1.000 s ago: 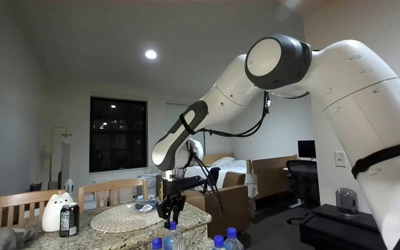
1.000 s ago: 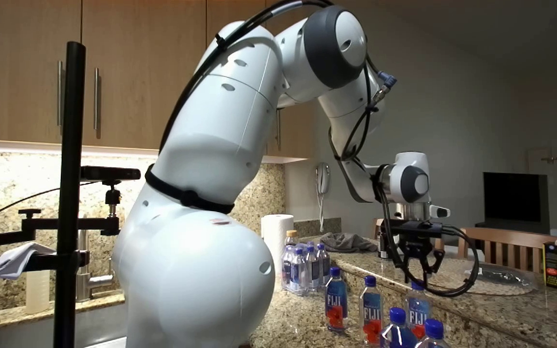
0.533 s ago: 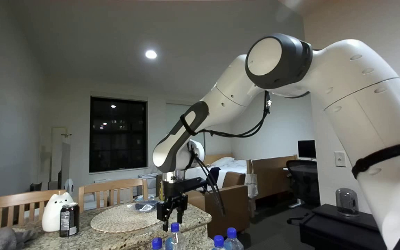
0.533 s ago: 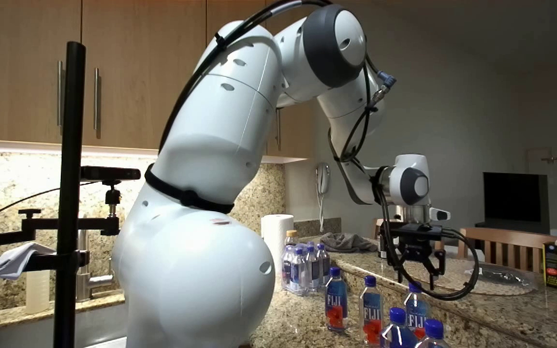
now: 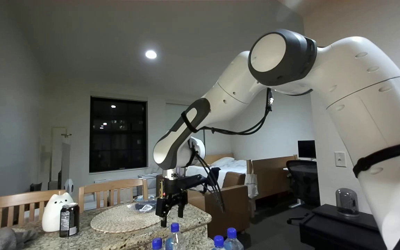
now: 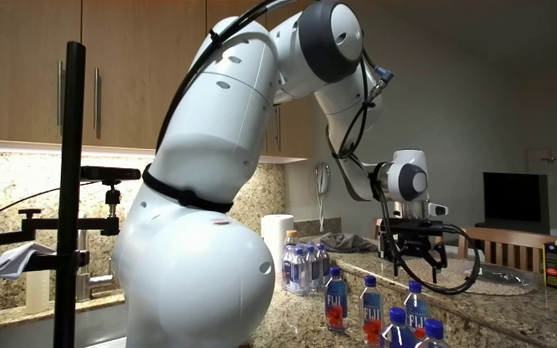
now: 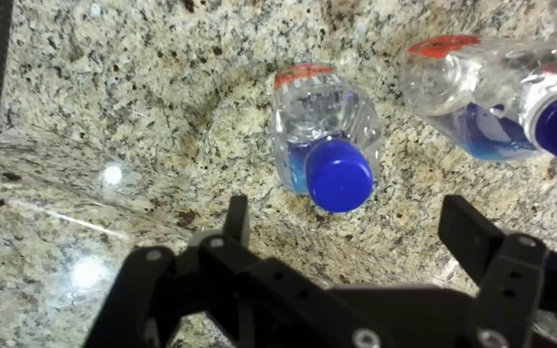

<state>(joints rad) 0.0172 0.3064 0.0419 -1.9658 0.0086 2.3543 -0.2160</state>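
the gripper (image 7: 345, 217) hangs over the table (image 7: 162, 63) with its fingers (image 7: 467, 232) spread wide. in the wrist view a blue cap (image 7: 340, 176) shows between them, slightly past the tips; in an exterior view the fingertips (image 6: 434, 276) end just above it, apart from it. the cap tops a water bottle (image 6: 417, 309) standing upright on the lower level of the table, near the step to a raised ledge (image 6: 544, 307). a neighbouring bottle (image 7: 486, 96) stands beside it, cut off by the edge of the wrist view. further bottles (image 6: 371, 309) with blue caps stand nearby in both exterior views, and a tight cluster of bottles (image 6: 302, 270) sits near a paper towel roll (image 6: 277, 241). on the ledge lie a round woven mat (image 5: 122, 220), bearing a shiny plastic package (image 6: 503, 276), and a grey cloth (image 6: 348, 242). a white cat figure (image 5: 52, 215) stands just beside a dark can (image 5: 69, 220), and a drink carton (image 6: 554, 266) with a straw stands near the mat.
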